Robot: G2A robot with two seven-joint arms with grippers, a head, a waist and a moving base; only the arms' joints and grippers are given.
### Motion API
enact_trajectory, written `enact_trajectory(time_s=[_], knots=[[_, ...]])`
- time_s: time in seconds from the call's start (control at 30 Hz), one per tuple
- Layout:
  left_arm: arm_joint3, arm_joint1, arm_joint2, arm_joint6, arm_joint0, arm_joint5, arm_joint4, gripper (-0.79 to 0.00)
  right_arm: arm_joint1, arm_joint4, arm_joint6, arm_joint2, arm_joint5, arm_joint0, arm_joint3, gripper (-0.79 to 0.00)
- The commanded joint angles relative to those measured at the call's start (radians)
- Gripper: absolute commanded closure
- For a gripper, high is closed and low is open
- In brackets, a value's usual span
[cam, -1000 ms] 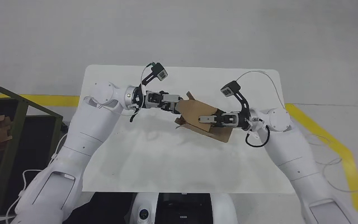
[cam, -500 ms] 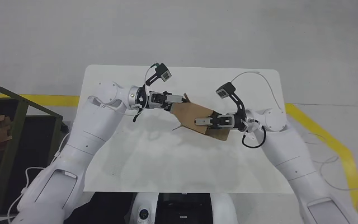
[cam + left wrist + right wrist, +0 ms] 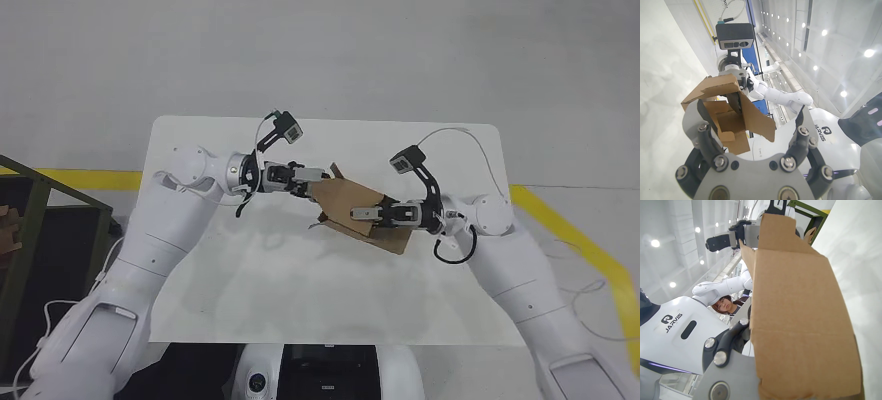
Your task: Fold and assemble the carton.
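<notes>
A brown cardboard carton [image 3: 362, 208], partly folded with loose end flaps, is held well above the white table's middle. My right gripper [image 3: 366, 213] is shut on the carton's side panel [image 3: 798, 317]. One of its fingers [image 3: 746, 311] is outside the panel and the other finger [image 3: 734, 102] reaches inside the carton [image 3: 728, 117]. At the carton's left end my left gripper [image 3: 318, 179] is open. Its fingers [image 3: 696, 113] stand wide apart on either side of a hanging flap [image 3: 758, 121] without clamping it.
The white table [image 3: 220, 290] has bare room in front and to the left of the carton. A dark green frame [image 3: 30, 230] stands off the table's left side. A thin white cable [image 3: 470, 135] arcs over the table's far right corner.
The carton and my right gripper dipped slightly left half a second ago and have come back. The left gripper has stayed at the carton's left end.
</notes>
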Motion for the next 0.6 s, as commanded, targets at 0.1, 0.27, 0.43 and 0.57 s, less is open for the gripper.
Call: enact_trajectory(time_s=[0.1, 0.27, 0.43, 0.57], knots=[[-0.005, 0.005, -0.017, 0.012, 0.009, -0.004, 0.016, -0.785, 0.004, 0.03, 0.001, 0.017, 0.001, -0.01, 0.002, 0.0], [-0.003, 0.012, -0.045, 0.053, 0.02, -0.026, 0.061, -0.785, 0.007, 0.063, 0.016, 0.033, 0.016, -0.012, 0.018, 0.0], [-0.003, 0.025, -0.089, 0.078, 0.04, -0.082, 0.115, -0.785, 0.01, 0.119, 0.061, 0.045, 0.061, -0.008, 0.033, 0.0], [0.015, 0.035, -0.12, 0.102, 0.047, -0.109, 0.166, -0.785, 0.012, 0.131, 0.084, 0.058, 0.084, 0.005, 0.052, 0.0]])
